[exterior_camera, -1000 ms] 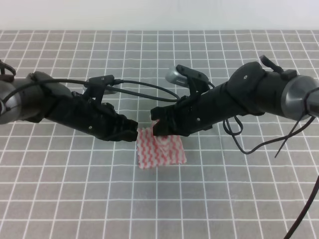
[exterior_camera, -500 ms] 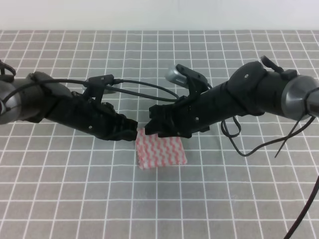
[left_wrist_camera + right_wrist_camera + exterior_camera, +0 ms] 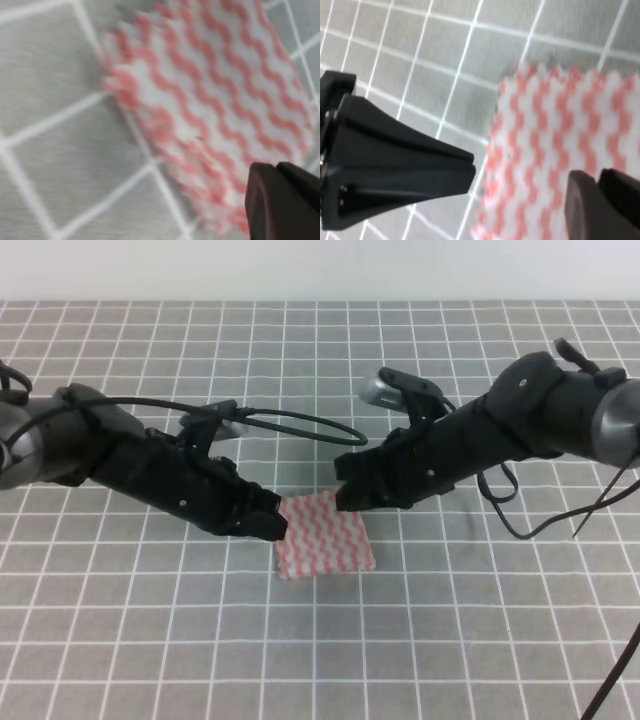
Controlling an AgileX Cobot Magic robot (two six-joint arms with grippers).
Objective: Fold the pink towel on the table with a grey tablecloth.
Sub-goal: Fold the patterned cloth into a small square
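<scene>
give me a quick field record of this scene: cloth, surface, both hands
cloth: pink-and-white zigzag striped towel, folded into a small rectangle, lying flat
surface: grey tablecloth with white grid lines
left hand: fingers together, at the towel's left edge, holding nothing
right hand: fingers apart, above the towel's far right corner, holding nothing
other objects: none visible

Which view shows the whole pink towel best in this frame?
The exterior high view: the pink towel lies flat on the grey tablecloth with nearly its whole outline visible. The left wrist view shows it close but blurred; the right wrist view crops it.
</scene>
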